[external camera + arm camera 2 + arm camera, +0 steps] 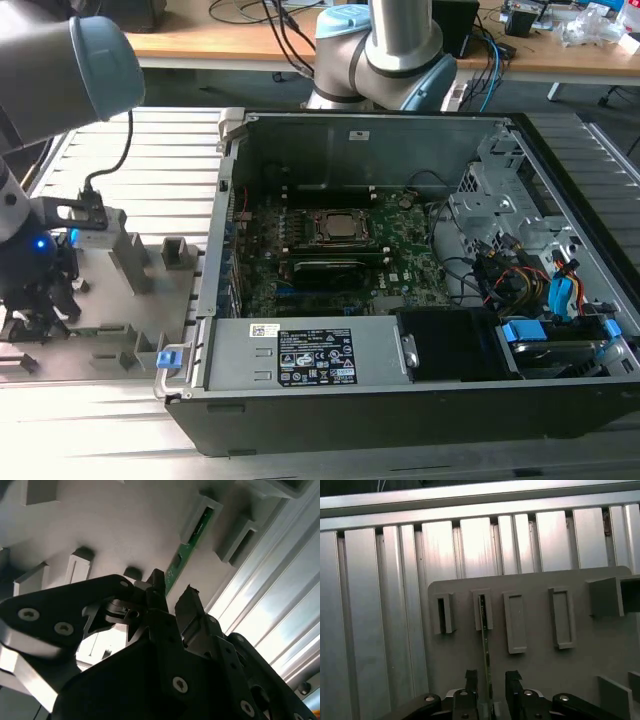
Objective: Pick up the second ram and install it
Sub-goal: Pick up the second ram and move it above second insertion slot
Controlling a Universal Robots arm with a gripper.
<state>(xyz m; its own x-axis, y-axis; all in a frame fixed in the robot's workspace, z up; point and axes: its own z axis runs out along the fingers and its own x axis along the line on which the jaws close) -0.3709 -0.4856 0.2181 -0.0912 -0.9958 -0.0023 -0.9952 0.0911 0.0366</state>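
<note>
Early stage: your claw (492, 675) was open, straddling the second ram (484, 635) standing upright in its holder plate (535, 670); not gripped, not lifted, install undone.

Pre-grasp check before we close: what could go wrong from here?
1. In the first wrist view the gripper stands open around the second ram, which lies closer to one finger. Closing could shove or tilt it.
2. The stick's far end sits in a holder slot on the grey fixture plate. A skewed lift may bind it there.
</note>
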